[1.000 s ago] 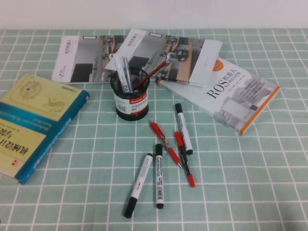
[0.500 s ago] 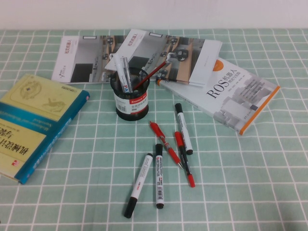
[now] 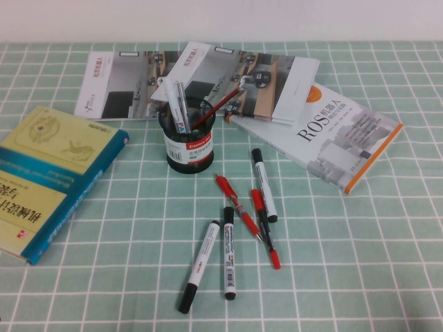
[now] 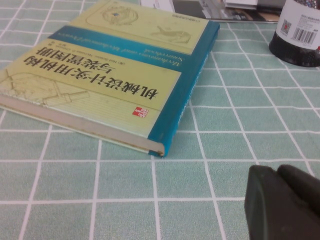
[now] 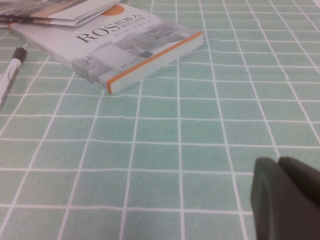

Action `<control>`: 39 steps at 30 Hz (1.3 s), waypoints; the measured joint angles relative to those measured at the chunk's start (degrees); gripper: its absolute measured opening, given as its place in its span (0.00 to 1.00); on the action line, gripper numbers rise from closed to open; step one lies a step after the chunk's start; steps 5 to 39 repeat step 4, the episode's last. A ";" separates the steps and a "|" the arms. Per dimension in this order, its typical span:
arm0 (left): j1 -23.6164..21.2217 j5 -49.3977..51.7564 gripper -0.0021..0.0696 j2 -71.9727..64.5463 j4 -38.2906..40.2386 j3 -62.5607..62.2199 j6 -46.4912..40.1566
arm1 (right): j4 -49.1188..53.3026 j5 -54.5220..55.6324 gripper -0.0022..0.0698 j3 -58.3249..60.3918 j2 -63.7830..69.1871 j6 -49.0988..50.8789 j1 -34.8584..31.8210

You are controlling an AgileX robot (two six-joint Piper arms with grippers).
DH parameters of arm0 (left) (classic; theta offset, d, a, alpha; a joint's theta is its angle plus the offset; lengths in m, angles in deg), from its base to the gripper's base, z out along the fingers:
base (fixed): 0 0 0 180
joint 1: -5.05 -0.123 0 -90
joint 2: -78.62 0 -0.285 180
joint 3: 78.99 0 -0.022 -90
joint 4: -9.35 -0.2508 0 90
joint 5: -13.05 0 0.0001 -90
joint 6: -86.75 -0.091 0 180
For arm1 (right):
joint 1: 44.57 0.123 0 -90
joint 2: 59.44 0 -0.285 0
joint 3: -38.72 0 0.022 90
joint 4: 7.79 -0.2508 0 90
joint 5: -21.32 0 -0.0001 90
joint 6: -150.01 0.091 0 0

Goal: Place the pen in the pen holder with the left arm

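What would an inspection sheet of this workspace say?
Surface: green checked cloth, flat.
Job's things: grey pen stands in the pen holder.
Clutter: three markers and two red pens lie loose; yellow-teal book, ROS book, magazines.
Grippers: left gripper low beside the yellow-teal book; right gripper low near the ROS book.
Cables: nothing seen.
Surroundings: pale wall.

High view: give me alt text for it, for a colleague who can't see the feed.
A black mesh pen holder stands mid-table on a green checked cloth, already holding a slim grey pen, a white marker and a red pen. Three markers and two red pens lie loose in front of it, with books around it. The dark tip of the right gripper appears here, at the bottom right corner.
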 joint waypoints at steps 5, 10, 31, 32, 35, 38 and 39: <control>0.00 0.00 0.03 0.00 0.00 0.00 0.00 | 0.00 0.00 0.00 0.00 0.00 0.00 0.00; 0.00 0.00 0.03 0.00 0.00 0.00 0.00 | 0.00 0.00 0.00 0.00 0.00 0.00 0.00; 0.00 0.00 0.03 0.00 0.00 0.00 0.00 | 0.00 0.00 0.00 0.00 0.00 0.00 0.00; 0.00 0.00 0.03 0.00 0.00 0.00 0.00 | 0.00 0.00 0.00 0.00 0.00 0.00 0.00; 0.00 0.00 0.03 0.00 0.00 0.00 0.00 | 0.00 0.00 0.00 0.00 0.00 0.00 0.00; 0.00 0.00 0.03 0.00 0.00 0.00 0.00 | 0.00 0.00 0.00 0.00 0.00 0.00 0.00; 0.00 0.00 0.03 0.00 0.00 0.00 0.00 | 0.00 0.00 0.00 0.00 0.00 0.00 0.00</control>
